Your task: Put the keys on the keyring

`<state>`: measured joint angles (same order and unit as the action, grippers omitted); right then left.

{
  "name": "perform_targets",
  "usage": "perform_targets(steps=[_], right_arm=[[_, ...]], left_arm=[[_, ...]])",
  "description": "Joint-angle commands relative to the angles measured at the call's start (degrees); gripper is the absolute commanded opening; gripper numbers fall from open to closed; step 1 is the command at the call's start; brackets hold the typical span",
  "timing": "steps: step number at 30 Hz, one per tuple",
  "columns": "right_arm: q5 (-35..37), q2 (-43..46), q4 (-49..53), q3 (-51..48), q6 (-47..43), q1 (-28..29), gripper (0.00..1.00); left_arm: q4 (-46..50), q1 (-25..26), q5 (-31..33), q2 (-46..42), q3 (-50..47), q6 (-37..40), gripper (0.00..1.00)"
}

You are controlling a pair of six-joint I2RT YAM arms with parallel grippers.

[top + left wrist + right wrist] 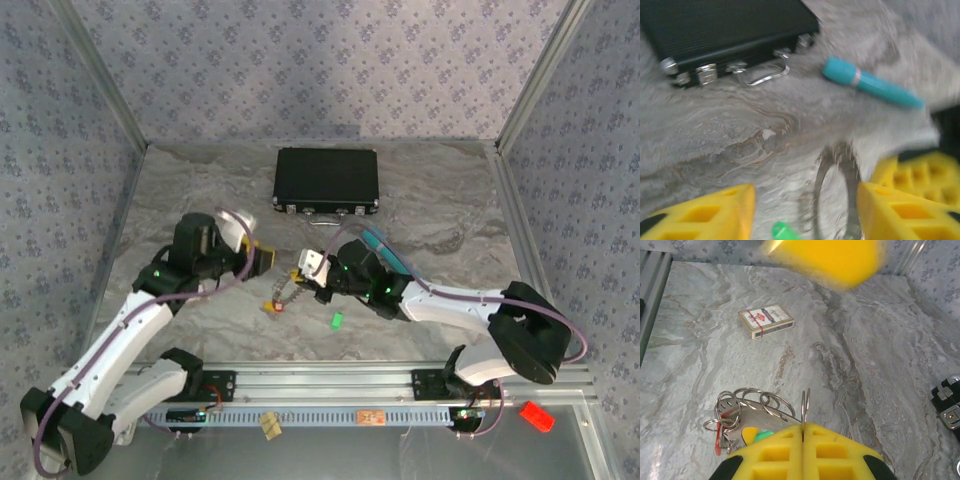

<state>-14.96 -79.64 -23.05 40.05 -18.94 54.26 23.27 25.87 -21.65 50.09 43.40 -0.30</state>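
**Right pincer** [803,430]: clenched on the keyring [805,402], which stands on edge in the seam between its fingers, near the middle of the tabletop [440,200].

**Left pincer** [805,202]: released, fingers apart. The ring's loop is still ahead of them.

**Clearance:** the two pincers face each other with a clear gap between their tips. Bare tabletop lies open to the left and to the far right, up to the side walls.

**Keys** [752,432]: bunched with several spare rings just beside the right pincer. A lone green key [337,320] rests apart, toward the near rail [330,380].

**Obstacles:**
- A black case [326,180] lies near the back wall, beyond both pincers.
- A teal pen [870,82] lies near the handle side of the black case.
- A card box [766,321] lies on bare tabletop past the ring.
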Motion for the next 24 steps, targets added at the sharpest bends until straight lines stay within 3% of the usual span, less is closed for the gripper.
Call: perform_targets(steps=[1,6,9,14,19,24], right_arm=[[-6.5,1.9,7.6,3.6,-2.1,-1.2,0.0],[-10.2,1.8,14.4,6.8,-5.1,-2.0,0.0],[-10.9,2.0,17.9,8.7,-6.4,-2.4,0.0],[-11.6,2.1,20.7,10.2,-7.1,-2.6,0.0],[-12.3,2.5,22.3,11.0,-7.3,-2.4,0.0],[-12.4,2.6,22.3,11.2,-7.3,-2.2,0.0]], left_arm=[[-4.8,0.0,-9.9,-2.7,-3.5,27.5,0.48],[-3.7,0.3,-17.9,-0.1,-4.3,39.6,0.36],[-3.7,2.2,-18.7,1.6,-4.7,43.2,0.35],[-3.3,5.1,-19.0,4.0,-4.9,44.7,0.35],[-3.7,6.1,-17.0,5.5,-4.9,45.6,0.25],[-2.7,6.6,-15.0,6.2,-4.6,46.3,0.25]])
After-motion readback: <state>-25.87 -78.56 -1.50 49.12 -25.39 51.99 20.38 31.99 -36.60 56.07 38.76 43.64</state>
